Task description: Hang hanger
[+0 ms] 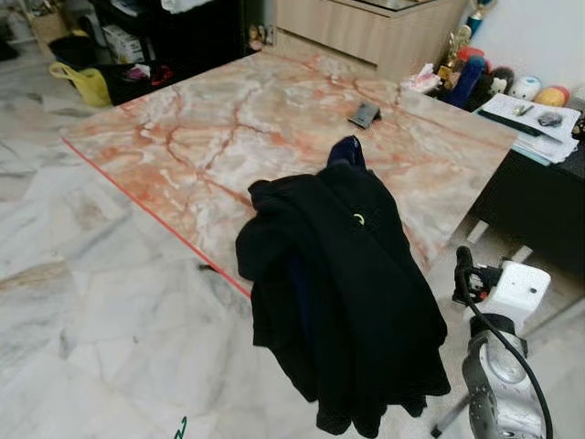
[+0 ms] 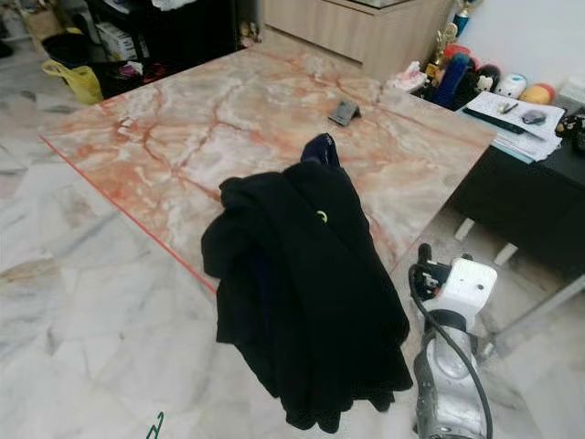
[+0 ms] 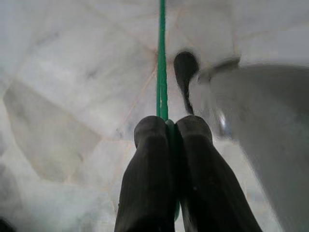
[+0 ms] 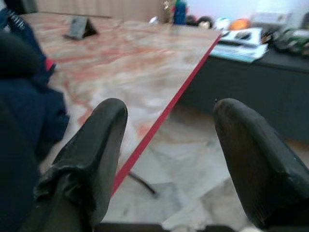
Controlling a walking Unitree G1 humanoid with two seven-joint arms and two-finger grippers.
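Left wrist view: left gripper [image 3: 168,126] pinched tight on the thin green hanger [image 3: 161,58], above the floor.
Right gripper [image 4: 169,125]: fingers spread, nothing between.
Black jacket [image 1: 343,293]: draped off the marble table [image 1: 183,137] edge.

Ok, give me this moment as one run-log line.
left gripper: shut on green hanger, over floor | right gripper: open, beside table edge | black jacket: draped over table corner
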